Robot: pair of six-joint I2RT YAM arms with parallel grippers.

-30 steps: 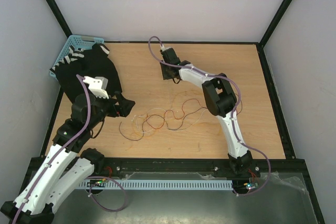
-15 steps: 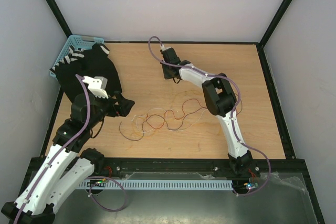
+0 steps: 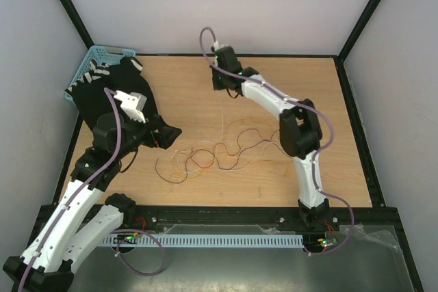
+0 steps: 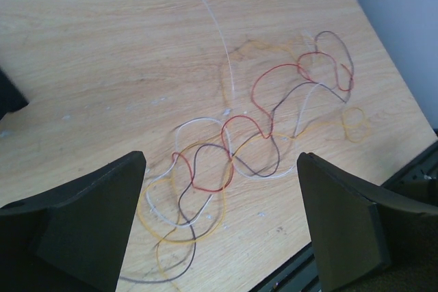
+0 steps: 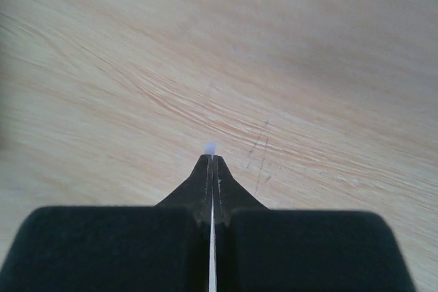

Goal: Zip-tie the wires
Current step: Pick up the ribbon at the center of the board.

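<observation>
At the far side the right gripper pinches a thin white strip; the left gripper gapes wide by the wires

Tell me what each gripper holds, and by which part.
The right gripper pinches a thin white strip, probably the zip tie, near one end. The left gripper is open and empty.

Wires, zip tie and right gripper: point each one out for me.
wires [image 4: 233, 143]: left wrist view, crossing strands mid-tangle.
zip tie [image 4: 215, 29]: left wrist view, middle of the white strip.
right gripper [image 5: 210, 161]: right wrist view, between its shut fingertips.
</observation>
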